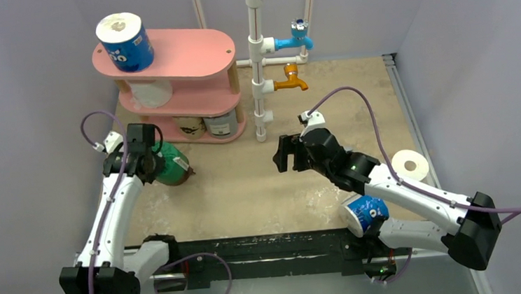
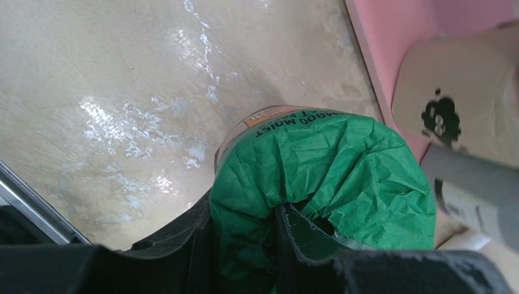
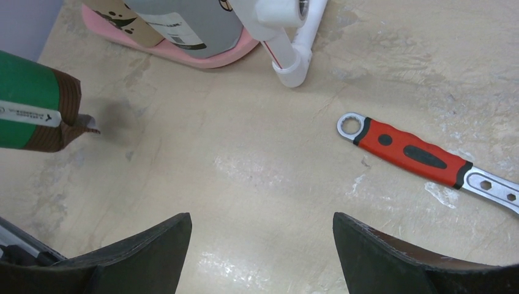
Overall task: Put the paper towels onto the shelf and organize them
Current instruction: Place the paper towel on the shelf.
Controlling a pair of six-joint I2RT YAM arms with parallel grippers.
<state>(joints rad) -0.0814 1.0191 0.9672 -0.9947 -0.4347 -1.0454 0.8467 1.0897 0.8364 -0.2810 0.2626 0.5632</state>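
My left gripper (image 1: 148,163) (image 2: 245,214) is shut on a green-wrapped paper towel roll (image 1: 172,165) (image 2: 324,177), one finger in its core and one outside, in front of the pink shelf (image 1: 187,54). The same roll shows at the left edge of the right wrist view (image 3: 30,110). The shelf's top board holds a blue printed roll (image 1: 124,42), its middle board a white roll (image 1: 149,92), and its bottom board a brown roll (image 1: 189,126) and a grey roll (image 1: 221,124). My right gripper (image 1: 286,152) (image 3: 262,220) hovers open over bare table with nothing between its fingers.
A white roll (image 1: 411,164) and a blue printed roll (image 1: 366,214) lie beside the right arm. The white pipe frame (image 1: 258,63) with blue and orange taps stands right of the shelf. A red-handled wrench (image 3: 410,151) lies on the table ahead of the right gripper.
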